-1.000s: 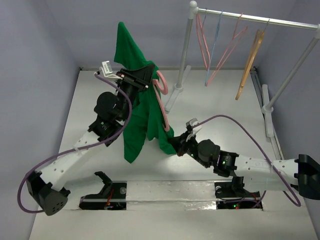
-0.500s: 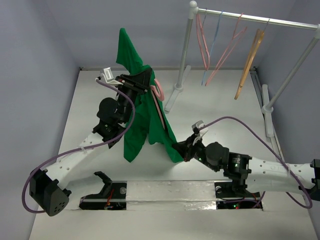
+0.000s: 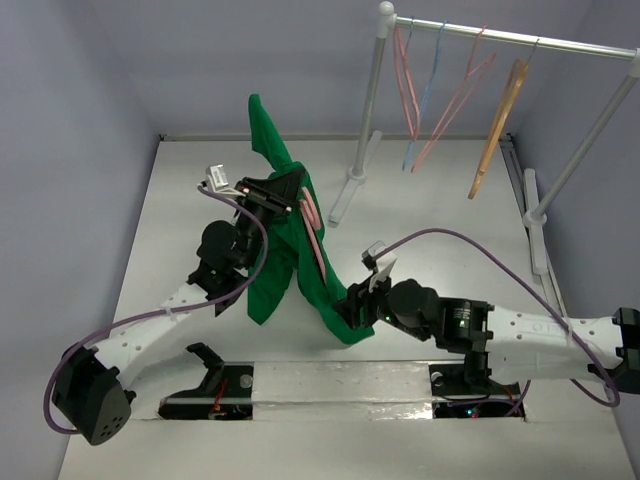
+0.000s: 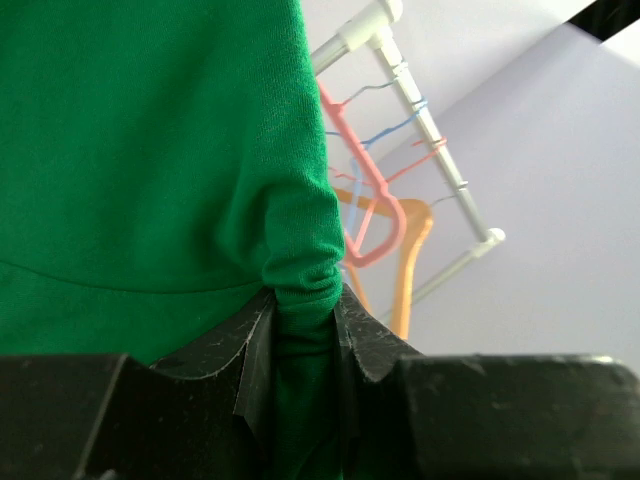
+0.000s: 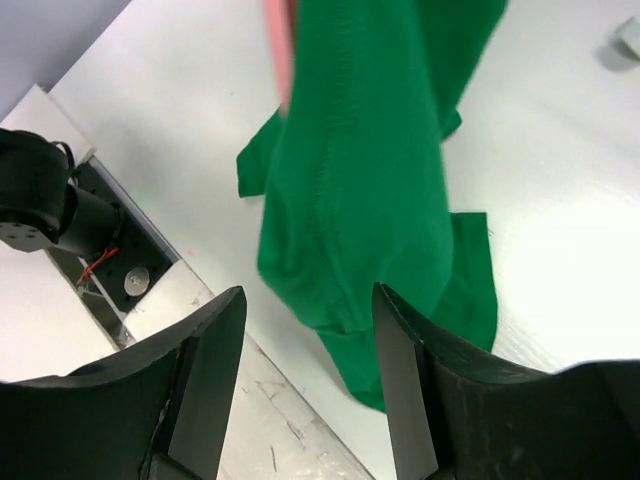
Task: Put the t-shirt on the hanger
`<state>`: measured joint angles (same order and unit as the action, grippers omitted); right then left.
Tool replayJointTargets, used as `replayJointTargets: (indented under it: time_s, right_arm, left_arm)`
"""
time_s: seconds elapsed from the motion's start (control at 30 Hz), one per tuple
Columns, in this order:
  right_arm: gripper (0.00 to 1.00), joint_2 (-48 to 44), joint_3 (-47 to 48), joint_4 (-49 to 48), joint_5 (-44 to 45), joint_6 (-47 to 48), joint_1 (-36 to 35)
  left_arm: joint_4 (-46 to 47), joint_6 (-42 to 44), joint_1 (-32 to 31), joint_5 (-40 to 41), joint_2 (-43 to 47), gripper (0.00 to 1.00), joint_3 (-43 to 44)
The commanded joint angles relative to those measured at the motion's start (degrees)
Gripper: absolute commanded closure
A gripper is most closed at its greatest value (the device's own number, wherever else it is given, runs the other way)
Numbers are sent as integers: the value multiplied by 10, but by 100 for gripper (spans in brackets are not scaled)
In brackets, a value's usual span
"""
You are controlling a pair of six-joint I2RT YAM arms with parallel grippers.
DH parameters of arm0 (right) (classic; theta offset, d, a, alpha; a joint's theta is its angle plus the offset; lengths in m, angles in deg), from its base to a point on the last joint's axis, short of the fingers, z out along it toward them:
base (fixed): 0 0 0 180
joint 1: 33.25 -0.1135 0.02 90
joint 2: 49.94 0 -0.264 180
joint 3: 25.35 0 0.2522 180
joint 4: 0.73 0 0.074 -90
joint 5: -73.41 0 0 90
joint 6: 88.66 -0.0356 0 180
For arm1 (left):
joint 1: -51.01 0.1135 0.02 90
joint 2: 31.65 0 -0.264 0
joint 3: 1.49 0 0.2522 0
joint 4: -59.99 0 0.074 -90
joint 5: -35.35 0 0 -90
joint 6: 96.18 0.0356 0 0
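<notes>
Above the middle of the surface (image 3: 450,190), the t-shirt (image 3: 285,260) hangs in a long drape, its lowest fold just beside your right gripper (image 5: 310,295), which stands open and holds nothing. Your left gripper (image 4: 305,330) is clenched on a bunched fold near the top. A pink arm of the hanger (image 3: 313,225) shows along the cloth; whether it sits inside the shirt you cannot tell. Expect light, limp fabric that slumps and slides on plastic; a hem or shoulder seam looks the safest hold. Beyond stands the rack (image 3: 500,35).
</notes>
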<state>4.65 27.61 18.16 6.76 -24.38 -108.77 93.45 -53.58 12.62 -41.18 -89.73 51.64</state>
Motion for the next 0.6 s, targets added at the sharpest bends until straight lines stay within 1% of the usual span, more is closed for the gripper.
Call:
replayJointTargets:
  time_s: [0.0,0.1,0.2,0.27,0.4,0.47,0.5,0.57]
  right_arm:
    - [40,-21,41,43,31,3,-5]
    - [40,-21,54,50,34,16,-5]
    - [42,-5,67,33,32,36,-5]
    - [52,6,75,15,14,45,-5]
    - [54,12,77,-12,-10,46,-5]
    - [64,12,77,-19,-5,47,-5]
    - [66,13,76,-20,-4,46,-5]
    - [66,15,77,-22,4,46,-5]
  left_arm:
    - [30,-39,4,-15,48,100,8]
    - [16,-52,4,-20,57,100,4]
    - [25,-66,4,-33,55,100,-3]
    - [29,-70,4,-38,54,100,-6]
    - [27,-74,4,-40,58,100,-12]
    - [29,-75,4,-43,61,100,-14]
    - [29,-75,4,-44,61,100,-15]
    - [30,-79,4,-46,64,100,-16]
